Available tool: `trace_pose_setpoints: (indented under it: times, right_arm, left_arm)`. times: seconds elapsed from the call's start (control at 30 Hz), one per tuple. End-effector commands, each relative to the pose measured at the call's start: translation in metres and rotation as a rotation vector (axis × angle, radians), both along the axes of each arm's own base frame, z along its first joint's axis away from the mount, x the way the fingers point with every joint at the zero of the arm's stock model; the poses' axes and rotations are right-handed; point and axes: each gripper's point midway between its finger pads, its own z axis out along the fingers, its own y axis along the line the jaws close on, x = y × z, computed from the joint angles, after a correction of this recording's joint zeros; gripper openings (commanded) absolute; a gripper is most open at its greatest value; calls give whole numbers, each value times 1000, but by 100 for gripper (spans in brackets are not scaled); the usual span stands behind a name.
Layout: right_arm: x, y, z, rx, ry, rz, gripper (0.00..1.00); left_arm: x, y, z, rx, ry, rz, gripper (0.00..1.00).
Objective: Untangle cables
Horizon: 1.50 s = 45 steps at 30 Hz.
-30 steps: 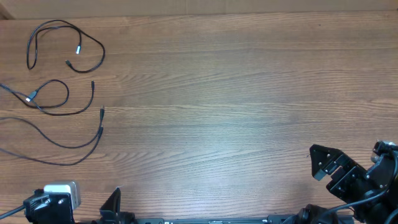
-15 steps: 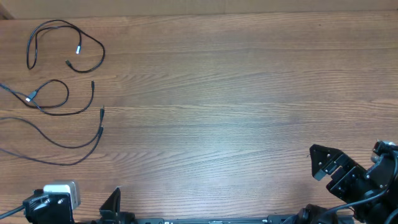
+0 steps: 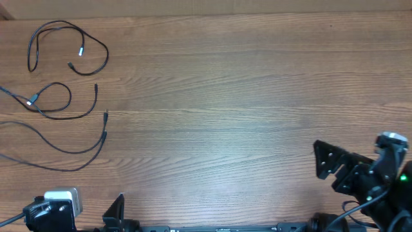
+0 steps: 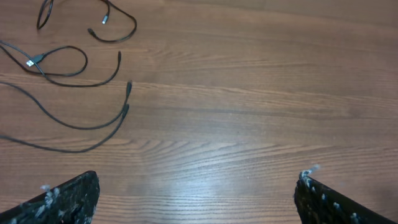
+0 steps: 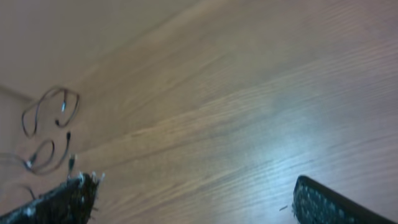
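The cables lie apart at the far left of the wooden table. One cable [image 3: 105, 55] forms a loop at the back. A second cable [image 3: 69, 96] with a silver plug makes a small loop below it. Two long cords [image 3: 103, 138] run off the left edge. They also show in the left wrist view [image 4: 84, 62] and small in the right wrist view [image 5: 50, 106]. My left gripper [image 4: 196, 199] is open and empty near the front edge, in front of the cables. My right gripper [image 3: 335, 169] is open and empty at the front right, far from them; it also shows in the right wrist view [image 5: 199, 199].
The wooden table [image 3: 225, 96] spreads bare from the cables to the right edge. The arm bases and a black rail [image 3: 219, 228] line the front edge. The table's back edge runs along the top.
My right arm has shifted a little toward the back and turned. The cables and the left arm have not moved.
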Motion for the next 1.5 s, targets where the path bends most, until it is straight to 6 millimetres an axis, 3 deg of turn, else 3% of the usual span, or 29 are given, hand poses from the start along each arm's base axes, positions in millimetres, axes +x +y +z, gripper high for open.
trace_pose_setpoints:
  times: [0.0, 0.23, 0.73, 1.13, 1.47]
  right_arm:
    - [2, 5, -11, -70, -65, 78, 100]
    - [28, 17, -25, -243, -333, 227, 100]
    - [62, 16, -52, -331, -696, 200, 100]
    - [70, 12, -83, -347, -787, 158, 100]
    - [78, 1, -107, -363, -753, 104, 100]
  left_arm:
    - [-2, 1, 2, -5, -12, 6, 100]
    - [-2, 1, 2, -5, -12, 6, 100]
    - [-2, 1, 2, -5, -12, 6, 100]
    - [-2, 1, 2, -5, -12, 6, 100]
    - [-2, 1, 2, -5, -12, 6, 99]
